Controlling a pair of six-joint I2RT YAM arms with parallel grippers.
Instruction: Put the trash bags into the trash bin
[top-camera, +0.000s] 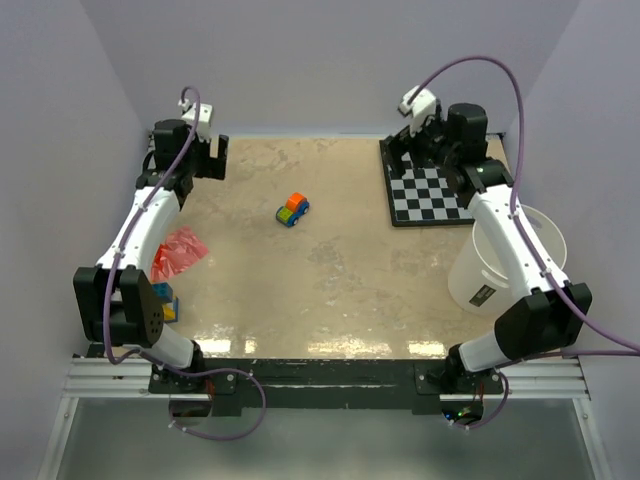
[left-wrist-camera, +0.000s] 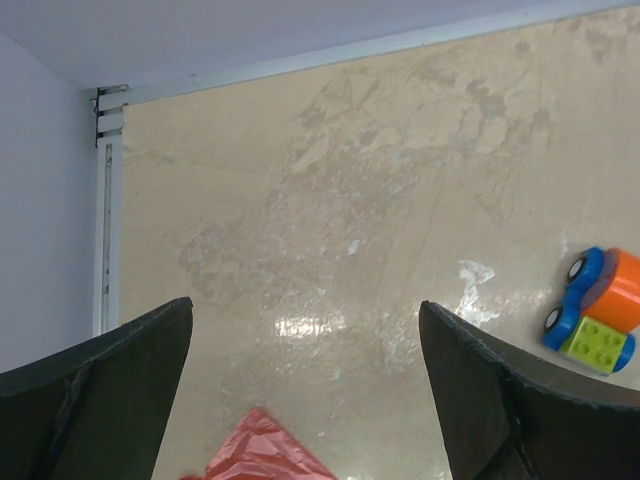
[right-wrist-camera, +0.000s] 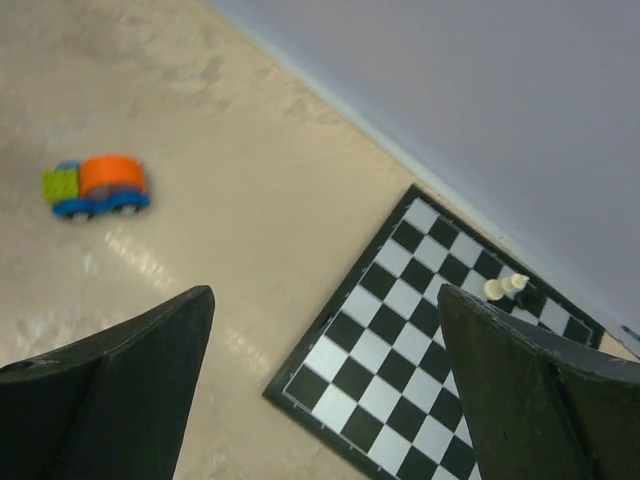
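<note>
Left end effector (top-camera: 205, 155) up over the far-left corner of the counter (top-camera: 340, 290), fingers spread wide, nothing between them; in the left wrist view only bare marbled surface in the gap. Right end effector (top-camera: 420, 135) over the far-right corner, likewise spread wide and holding nothing, above the far edge of a black-and-white checkerboard (top-camera: 430, 195). Trash bags (top-camera: 178, 252) crumpled flat on the counter at the left edge, a translucent red-pink heap just beside the left arm's forearm, one corner poking into the bottom of the left wrist view. Not touched by either end effector. Trash bin (top-camera: 470, 272) on the opposite side, a white bucket at the right edge of the counter, near the front corner of the checkerboard, partly hidden behind the right arm, a small dark label (top-camera: 482, 296) low on its wall. Bags and bin well apart, with the whole width of the counter between. Toy car (top-camera: 292, 209) in orange, green and blue near the middle of the counter, toward the far side. Small blue and yellow blocks (top-camera: 163, 302) at the near-left, just in front of the bags and close against the left arm. Two chess pieces (right-wrist-camera: 505, 287), one pale and one dark, touching or nearly so, on the far part of the checkerboard in the right wrist view.
</note>
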